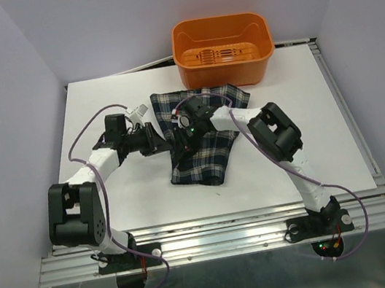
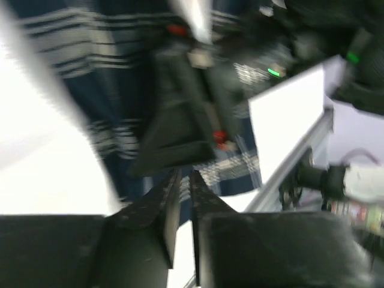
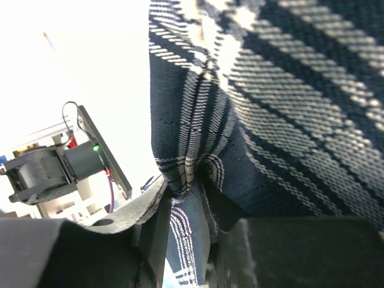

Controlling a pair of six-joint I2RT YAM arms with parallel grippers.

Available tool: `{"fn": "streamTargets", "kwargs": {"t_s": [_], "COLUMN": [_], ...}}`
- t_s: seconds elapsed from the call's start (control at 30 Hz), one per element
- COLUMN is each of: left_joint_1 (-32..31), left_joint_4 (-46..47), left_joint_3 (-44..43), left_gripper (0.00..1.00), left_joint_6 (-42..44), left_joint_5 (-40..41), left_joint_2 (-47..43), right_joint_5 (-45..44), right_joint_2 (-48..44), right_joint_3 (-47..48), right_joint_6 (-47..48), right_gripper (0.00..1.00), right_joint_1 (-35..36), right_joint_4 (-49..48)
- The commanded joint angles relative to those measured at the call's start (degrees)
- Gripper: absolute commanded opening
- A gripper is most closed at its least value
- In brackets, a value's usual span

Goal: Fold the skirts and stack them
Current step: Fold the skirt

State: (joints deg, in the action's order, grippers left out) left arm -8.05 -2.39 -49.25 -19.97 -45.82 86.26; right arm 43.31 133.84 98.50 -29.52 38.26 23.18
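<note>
The skirt [image 1: 205, 164] lies flat at the middle of the white table [image 1: 309, 132], its far edge just in front of the orange basket [image 1: 225, 64]; only one plaid piece can be made out, so nothing looks stacked yet. The right gripper [image 3: 201, 180] is clamped on a puckered fold of the cloth near its left edge, likely to lift that side and carry it across for a fold. The left gripper [image 2: 183, 180] sits just beside the same edge, its fingers closed to a slit with no cloth seen between them, though that view is blurred. It seems placed to steady or take the neighbouring stretch of edge.
</note>
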Motion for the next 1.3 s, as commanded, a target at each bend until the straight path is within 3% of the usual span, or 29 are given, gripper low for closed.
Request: {"fn": "streamTargets", "kwargs": {"t_s": [0.0,0.2,0.4,0.5,0.57,0.63,0.8,0.93,1.1,1.27], "left_joint_1": [-4.06,-6.36,-6.18,-5.83,-5.83,-5.83,-5.83,-5.83,-5.66,-4.95], "left_joint_4": [0.01,3.80,4.41,3.98,2.84,2.48,2.92,2.75,-0.06,-1.39], "left_joint_3": [0.47,5.48,7.94,7.07,4.88,3.82,4.17,4.08,3.03,3.73], "left_gripper": [0.18,0.04,0.00,0.00,0.00,0.00,0.00,0.00,0.00,0.00], "left_joint_6": [3.36,-2.08,-5.52,-5.79,-5.70,-5.78,-6.31,-6.40,-4.56,-2.98], "left_joint_5": [-8.75,-7.53,-1.48,0.47,0.73,1.00,1.17,1.35,2.58,1.97], "left_joint_2": [-1.09,0.48,9.80,13.57,15.95,16.83,17.01,16.84,16.14,12.98], "right_joint_5": [-3.49,-2.45,-2.52,-0.87,1.24,6.41,18.99,16.64,6.54,-0.06], "right_joint_2": [-2.09,-2.88,-6.82,-9.29,-12.01,-15.36,-22.04,-16.35,-3.79,-6.30], "right_joint_3": [-1.03,-1.11,-1.55,-1.03,-1.55,-5.33,-22.63,-29.06,-23.98,-25.02], "right_joint_6": [2.80,3.06,3.24,5.25,7.10,7.72,11.49,16.40,19.06,23.36], "right_gripper": [0.30,0.33,0.65,0.70,0.70,0.61,0.53,0.50,0.42,0.43], "right_joint_1": [-0.46,-0.99,-3.01,-5.56,-6.79,-7.59,-7.59,-7.59,-8.38,-9.17], "right_joint_4": [-1.73,-1.38,-0.42,2.38,7.13,7.49,8.37,9.94,14.43,16.37]}}
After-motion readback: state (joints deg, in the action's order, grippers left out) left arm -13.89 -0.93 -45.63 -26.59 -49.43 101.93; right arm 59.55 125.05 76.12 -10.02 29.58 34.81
